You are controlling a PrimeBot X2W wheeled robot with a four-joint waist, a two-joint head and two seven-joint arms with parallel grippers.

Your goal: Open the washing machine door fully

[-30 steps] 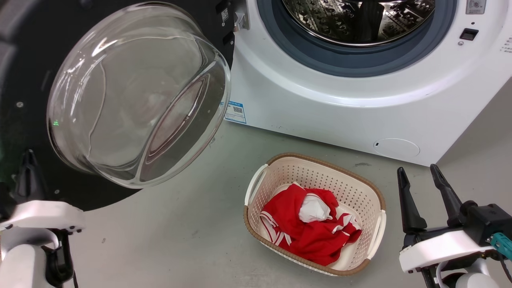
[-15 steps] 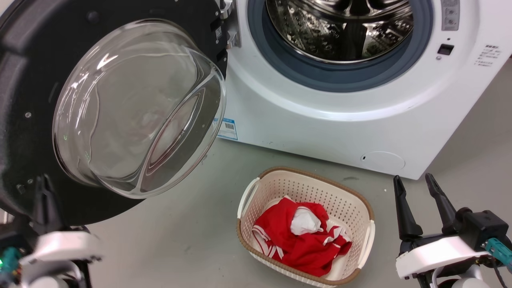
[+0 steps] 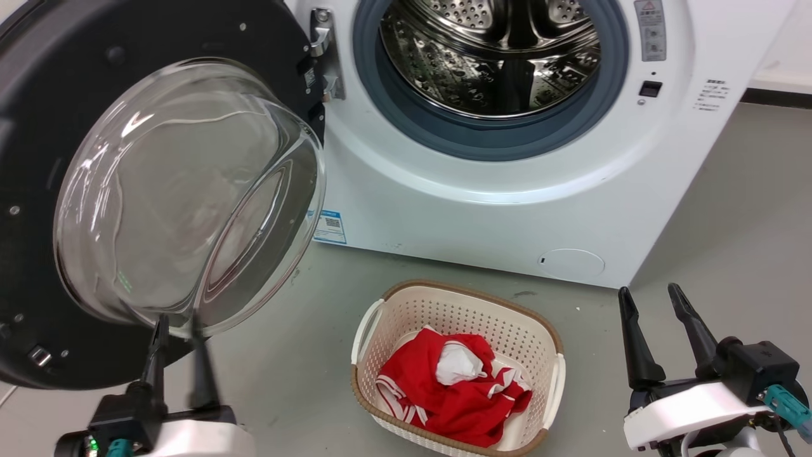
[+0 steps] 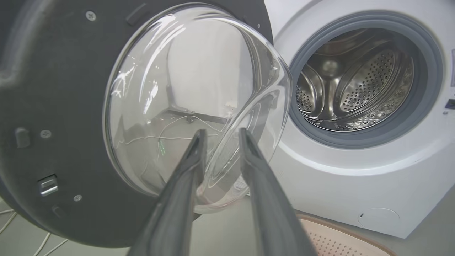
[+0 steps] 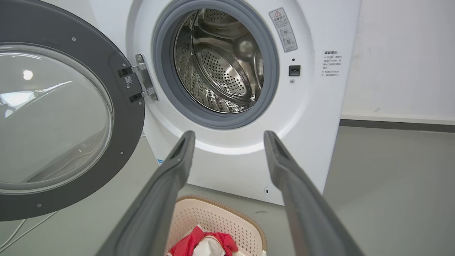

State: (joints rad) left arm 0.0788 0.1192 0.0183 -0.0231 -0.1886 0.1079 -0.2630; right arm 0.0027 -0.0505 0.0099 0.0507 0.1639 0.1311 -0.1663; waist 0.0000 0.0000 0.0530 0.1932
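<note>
large round glossy black washing machine door (image 3: pixel 158 190), clear glass bowl centre, standing open just ahead of left gripper (image 3: pixel 179 336) | left jaws slightly apart, empty | right gripper (image 3: pixel 649 298) jaws wide, empty | smooth grey floor (image 3: pixel 729 222) beneath, white wall (image 5: pixel 401 53) beyond

Left gripper (image 3: pixel 179 324): two long, dark, slim fingers, smeared by blur from the head; up close they are dull grey, broad at the base and narrowing to blunt tips.
Right gripper (image 3: pixel 648 291): the same pair of black tapering fingers (image 3: pixel 636 355), pointed like narrow cones, flaring out where they join the mount.
Left wrist block (image 3: pixel 124 409): black and boxy, with a small green light and a teal plug low on it.
Left wrist shell (image 3: pixel 200 438): smooth, rounded white cover.
Right wrist shell (image 3: pixel 688 409): glossy white, curved, with a dark seam beneath.
Right wrist block (image 3: pixel 758 371): matte black, chunky.
Teal connector (image 3: pixel 785 401): bright turquoise, with a thin dark cable trailing beside it.
</note>
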